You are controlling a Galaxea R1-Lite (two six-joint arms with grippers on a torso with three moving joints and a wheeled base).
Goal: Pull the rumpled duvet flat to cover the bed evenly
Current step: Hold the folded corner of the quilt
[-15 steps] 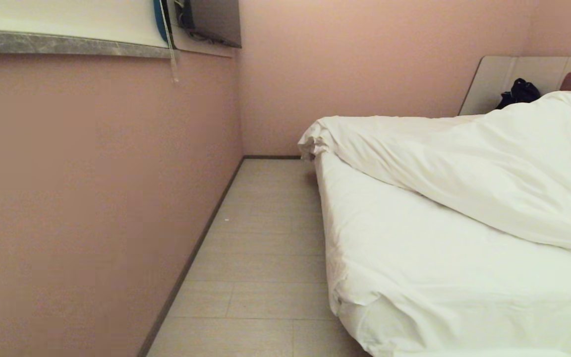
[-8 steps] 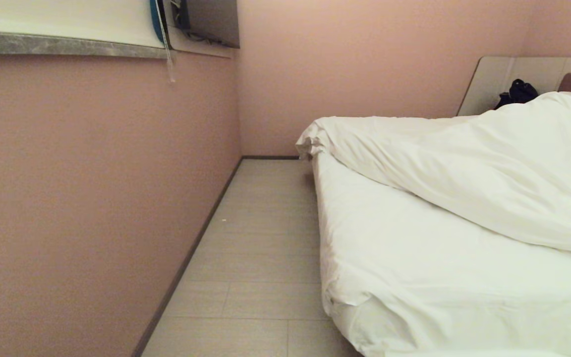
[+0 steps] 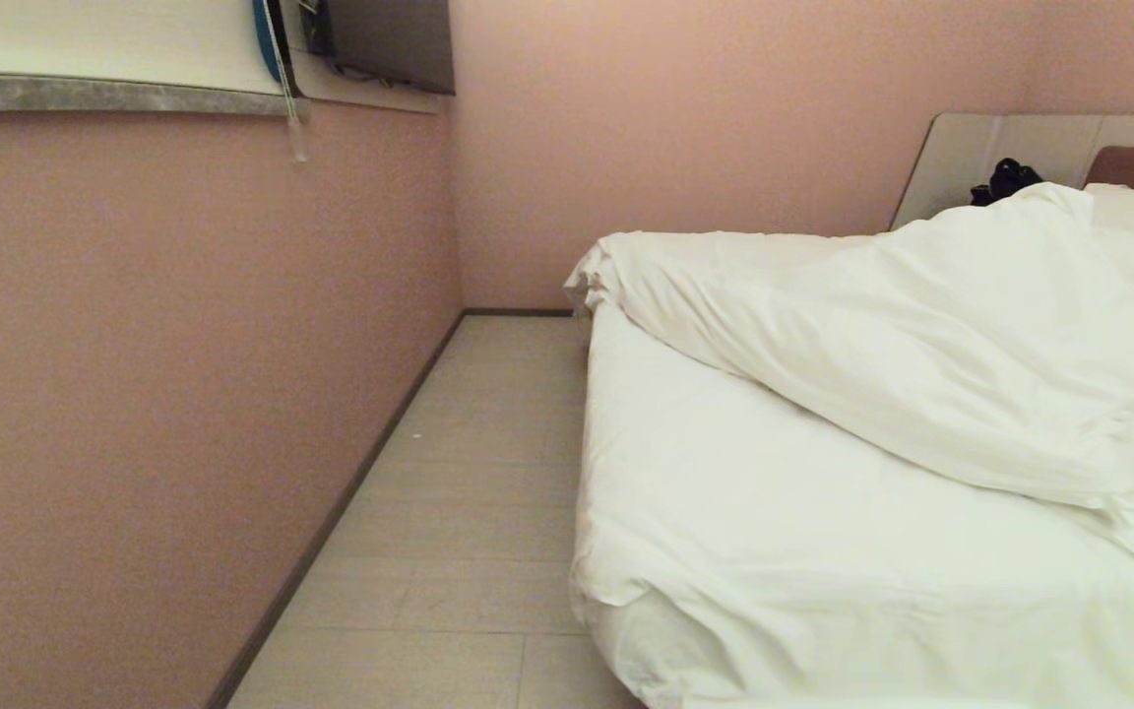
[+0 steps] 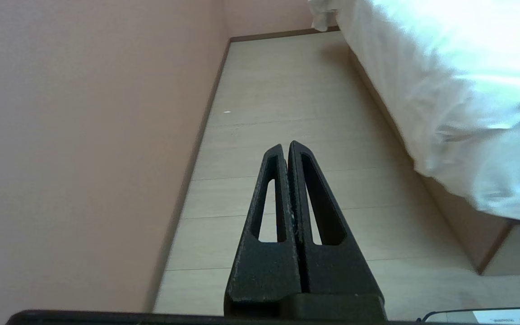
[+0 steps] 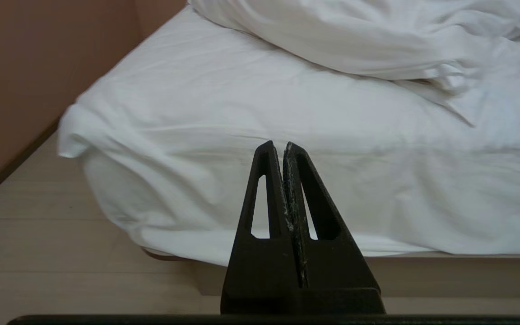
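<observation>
The white duvet [image 3: 921, 335] lies bunched in a thick diagonal ridge across the far half of the bed [image 3: 784, 551], leaving the near sheeted mattress bare. In the right wrist view the duvet [image 5: 355, 36] shows above the bed's foot corner [image 5: 224, 149]. My right gripper [image 5: 279, 145] is shut and empty, low in front of the mattress's foot edge. My left gripper [image 4: 285, 145] is shut and empty over the floor aisle, with the bed's side [image 4: 445, 113] beside it. Neither gripper shows in the head view.
A pink wall [image 3: 183, 394] runs along the left, with a grey ledge [image 3: 114, 94] high up. A narrow tiled aisle [image 3: 469, 512] lies between wall and bed. A dark object [image 3: 1005, 179] rests by the beige headboard [image 3: 961, 158].
The whole head view has shifted left, so the camera has moved rightward toward the bed. Duvet and bed have not moved themselves.
</observation>
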